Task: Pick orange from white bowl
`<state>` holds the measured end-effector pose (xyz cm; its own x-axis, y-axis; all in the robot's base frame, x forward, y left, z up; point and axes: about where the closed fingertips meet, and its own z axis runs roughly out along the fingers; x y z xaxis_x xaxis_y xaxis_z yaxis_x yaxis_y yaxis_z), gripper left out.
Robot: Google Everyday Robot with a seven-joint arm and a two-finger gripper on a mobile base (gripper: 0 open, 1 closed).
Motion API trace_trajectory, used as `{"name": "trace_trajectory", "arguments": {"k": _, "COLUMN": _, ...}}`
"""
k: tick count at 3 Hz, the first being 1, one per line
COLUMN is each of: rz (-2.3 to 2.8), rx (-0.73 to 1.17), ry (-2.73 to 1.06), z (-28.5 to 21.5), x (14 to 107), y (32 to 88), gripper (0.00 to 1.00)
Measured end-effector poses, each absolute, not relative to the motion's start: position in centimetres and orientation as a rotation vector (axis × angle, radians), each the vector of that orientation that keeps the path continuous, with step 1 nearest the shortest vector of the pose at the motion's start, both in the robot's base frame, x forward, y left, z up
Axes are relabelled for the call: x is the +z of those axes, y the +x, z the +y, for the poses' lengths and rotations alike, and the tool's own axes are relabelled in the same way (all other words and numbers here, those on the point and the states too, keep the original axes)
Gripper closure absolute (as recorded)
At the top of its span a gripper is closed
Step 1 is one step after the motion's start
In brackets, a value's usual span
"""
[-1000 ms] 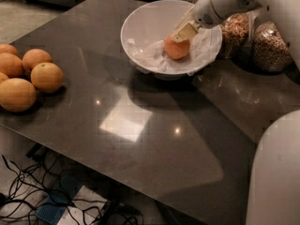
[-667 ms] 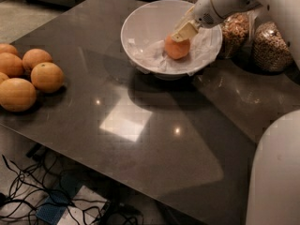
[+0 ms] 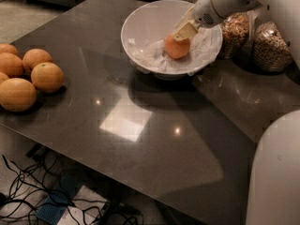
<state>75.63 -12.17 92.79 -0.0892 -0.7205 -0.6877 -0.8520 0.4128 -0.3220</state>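
Note:
The orange (image 3: pixel 177 48) is small, round and deep orange. It lies inside the white bowl (image 3: pixel 140 20), right of the bowl's middle, on crumpled white paper (image 3: pixel 150 56). The bowl stands at the far middle of the dark table. My gripper (image 3: pixel 183 32) reaches down into the bowl from the upper right, and its cream tip rests against the top of the orange. The far side of the orange is hidden behind the gripper.
Several larger, paler oranges (image 3: pixel 47 76) lie at the table's left edge. Two glass jars of nuts (image 3: pixel 272 48) stand right of the bowl, behind my arm. My white body (image 3: pixel 276 172) fills the lower right corner. Cables (image 3: pixel 28 196) lie on the floor below the table's front edge.

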Motion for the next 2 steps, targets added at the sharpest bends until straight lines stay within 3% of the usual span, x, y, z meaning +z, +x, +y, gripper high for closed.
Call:
{"name": "trace_trajectory", "arguments": {"k": 1, "rz": 1.847, "rx": 0.202, "ry": -1.349, "z": -12.2, "x": 92.8, "y": 75.6, "gripper": 0.15}}
{"name": "trace_trajectory", "arguments": {"k": 2, "rz": 1.799, "rx": 0.237, "ry": -1.370, "z": -11.3, "x": 94.1, "y": 74.7, "gripper": 0.00}}
